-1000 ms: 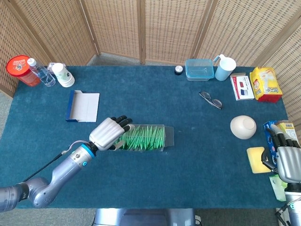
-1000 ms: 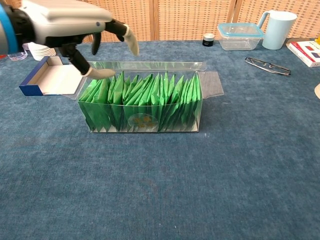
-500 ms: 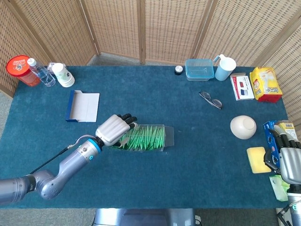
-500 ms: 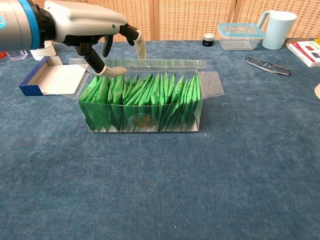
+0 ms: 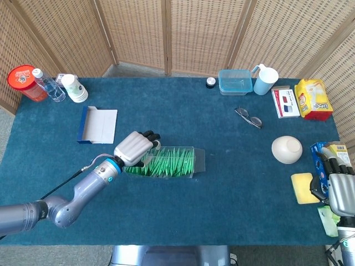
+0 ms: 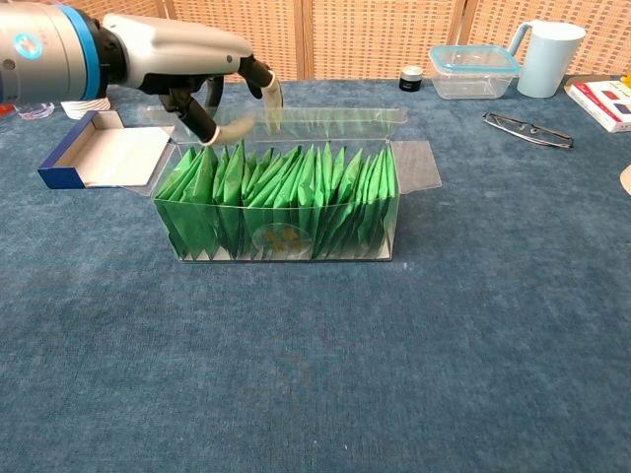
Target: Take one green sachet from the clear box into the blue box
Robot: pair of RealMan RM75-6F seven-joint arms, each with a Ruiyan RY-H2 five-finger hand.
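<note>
The clear box [image 5: 195, 160] lies mid-table, packed with several upright green sachets [image 5: 169, 162]. In the chest view the sachets [image 6: 286, 192] fill the box [image 6: 414, 163] from end to end. My left hand [image 5: 134, 147] hovers over the box's left end. Its fingers [image 6: 268, 97] are half closed around the raised clear lid flap at the box's back edge. The blue box [image 5: 99, 124] lies open and empty to the back left, also seen in the chest view [image 6: 99, 153]. My right hand [image 5: 338, 191] hovers at the table's right edge, fingers extended, holding nothing.
Glasses [image 5: 248, 118], a white bowl [image 5: 287, 149] and a yellow sponge [image 5: 302, 188] lie on the right. A lidded clear container [image 5: 235, 81] and a pitcher [image 5: 265, 80] stand at the back. Bottles [image 5: 50, 86] and a red-lidded tub [image 5: 23, 82] stand back left.
My left hand has moved right over the clear box's left end and its fingertips have come down closer to the sachets. The right hand has stayed put.
</note>
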